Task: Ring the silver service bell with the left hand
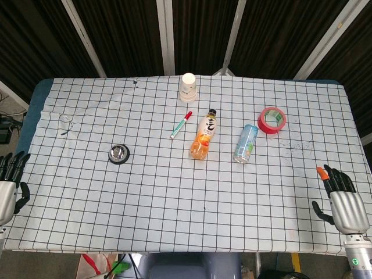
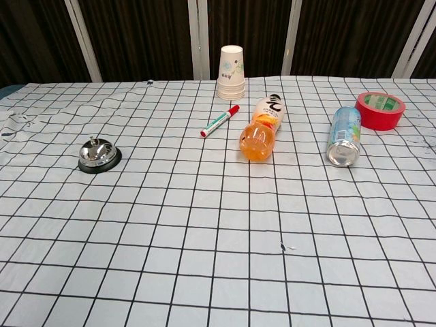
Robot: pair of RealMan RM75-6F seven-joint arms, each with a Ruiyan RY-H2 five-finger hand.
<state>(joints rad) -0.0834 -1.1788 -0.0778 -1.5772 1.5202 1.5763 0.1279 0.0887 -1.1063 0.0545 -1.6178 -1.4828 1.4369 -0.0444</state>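
Note:
The silver service bell [image 1: 118, 154] [image 2: 98, 154] on its black base sits on the checked cloth, left of centre. My left hand [image 1: 10, 186] hovers at the table's left edge, well to the left of and nearer than the bell, fingers apart and holding nothing. At the right edge my right hand [image 1: 340, 197] hovers with its fingers spread, empty. The chest view shows neither hand.
A stack of paper cups [image 1: 188, 87] stands at the back. A red-capped marker [image 1: 181, 125], an orange drink bottle [image 1: 204, 135] and a lying can [image 1: 246, 143] occupy the middle. A red tape roll [image 1: 272, 120] lies at the right.

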